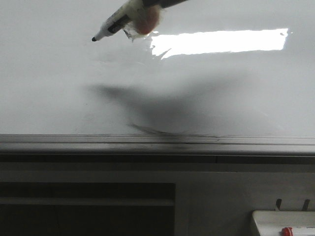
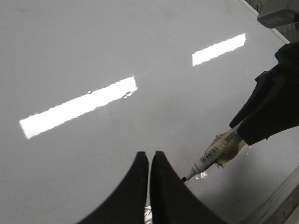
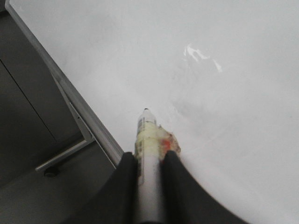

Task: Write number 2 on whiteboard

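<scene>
Nearest in the front view, at the lower right corner, sits a small white tray (image 1: 275,221) with a red-capped marker (image 1: 287,231) in it; just beyond runs the grey edge rail (image 1: 157,144) of the whiteboard (image 1: 59,83), and above the rail a faint grey curved smudge (image 1: 147,130) lies on the glossy surface, partly under a broad soft shadow (image 1: 162,105); farther up, a bright rectangular light reflection (image 1: 221,41) stretches across the board. No drawn digit shows on the board in any view (the number 2 is not yet written).

At the top of the front view a black-tipped marker (image 1: 114,23) slants down to the left, its tip over bare white board; whether the tip touches the surface cannot be told; a wad of clear tape with a reddish patch (image 1: 146,22) wraps its barrel. The right wrist view shows the right gripper (image 3: 150,161) clamped on this marker (image 3: 147,140), one dark finger on each side of the barrel, the tip pointing out over the board near the rail (image 3: 70,100).

In the left wrist view the left gripper (image 2: 149,161) hangs over the whiteboard (image 2: 93,46) with its two dark fingers pressed almost together, holding nothing; just beside it the marker (image 2: 210,156) slants in from the right arm (image 2: 275,107).
</scene>
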{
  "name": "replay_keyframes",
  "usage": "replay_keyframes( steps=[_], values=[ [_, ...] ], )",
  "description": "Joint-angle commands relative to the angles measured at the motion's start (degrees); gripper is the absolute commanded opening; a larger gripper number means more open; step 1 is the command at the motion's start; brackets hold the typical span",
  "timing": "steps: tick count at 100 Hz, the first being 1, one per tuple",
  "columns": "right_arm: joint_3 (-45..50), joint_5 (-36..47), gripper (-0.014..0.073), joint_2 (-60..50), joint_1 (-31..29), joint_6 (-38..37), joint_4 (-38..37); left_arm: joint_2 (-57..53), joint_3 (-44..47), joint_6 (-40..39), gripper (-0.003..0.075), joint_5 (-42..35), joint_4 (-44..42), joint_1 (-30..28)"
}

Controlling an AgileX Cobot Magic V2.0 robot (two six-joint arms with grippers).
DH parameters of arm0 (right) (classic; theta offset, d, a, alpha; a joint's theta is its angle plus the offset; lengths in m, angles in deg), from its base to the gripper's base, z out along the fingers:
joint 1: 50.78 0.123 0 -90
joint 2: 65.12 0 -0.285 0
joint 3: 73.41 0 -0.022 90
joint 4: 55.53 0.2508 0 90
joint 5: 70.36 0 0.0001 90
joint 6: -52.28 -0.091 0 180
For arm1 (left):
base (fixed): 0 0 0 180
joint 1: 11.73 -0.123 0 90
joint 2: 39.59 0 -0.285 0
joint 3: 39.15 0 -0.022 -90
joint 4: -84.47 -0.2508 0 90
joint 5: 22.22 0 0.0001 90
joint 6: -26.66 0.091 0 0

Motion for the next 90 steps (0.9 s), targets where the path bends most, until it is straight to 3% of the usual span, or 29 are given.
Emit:
replay_keyframes(
  steps=[1, 90],
  values=[
    [-2.8, 2.6, -0.0050, -0.1, -0.4, 0.5, -0.5, 0.5, -1.5, -0.5, -0.0020, -3.4, 0.9, 0.0],
    [-5.6, 0.0, -0.0050, 4.0, -5.9, 0.5, -1.4, 0.5, -1.5, -0.5, -0.0020, -3.4, 0.9, 0.0]
  ],
)
